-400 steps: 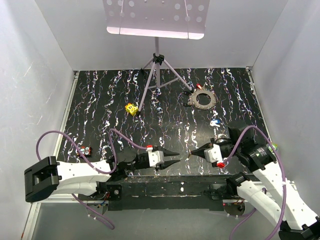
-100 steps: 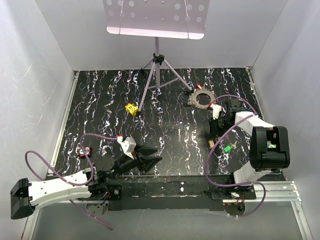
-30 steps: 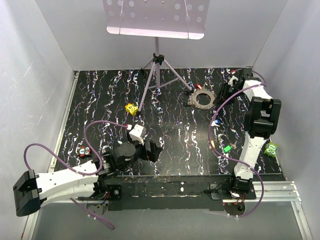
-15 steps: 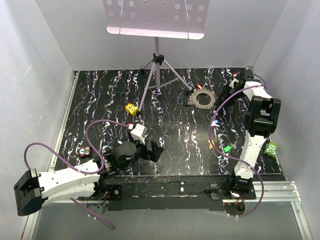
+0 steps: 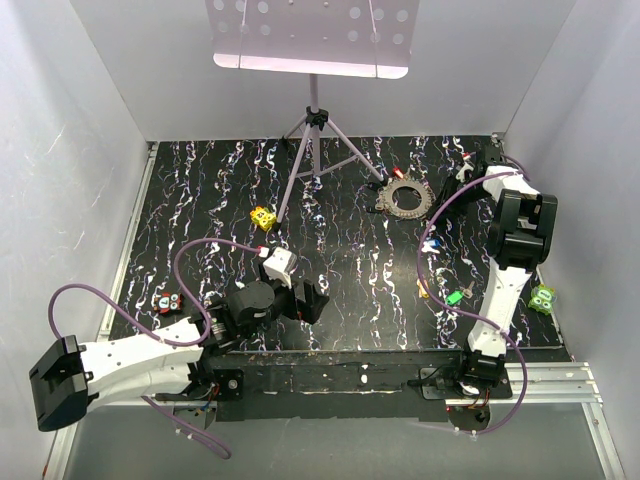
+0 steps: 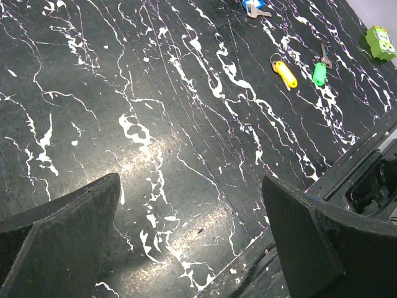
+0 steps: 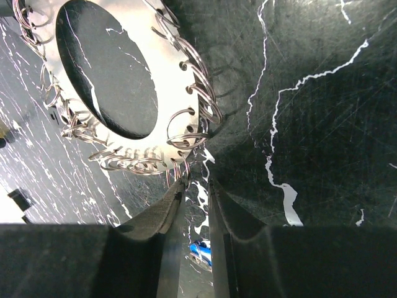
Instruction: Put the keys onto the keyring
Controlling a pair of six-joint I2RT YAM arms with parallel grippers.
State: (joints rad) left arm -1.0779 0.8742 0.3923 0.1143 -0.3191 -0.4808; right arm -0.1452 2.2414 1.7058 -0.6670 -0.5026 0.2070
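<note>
Left pincer [image 6: 191, 183] agape — right pincer [image 7: 197, 186] a narrow slit at the keyring [image 7: 169, 87] rim, grasp unclear.

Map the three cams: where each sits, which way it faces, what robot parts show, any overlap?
Top external: above and behind the bases, looking down on the table; both arms show.
Left wrist: low over the near edge, facing right toward the green key; open left gripper shows.
Right wrist: far right, looking down at the keyring's rim; right gripper, narrowly parted, shows.
Shared: blue key in all three.
</note>
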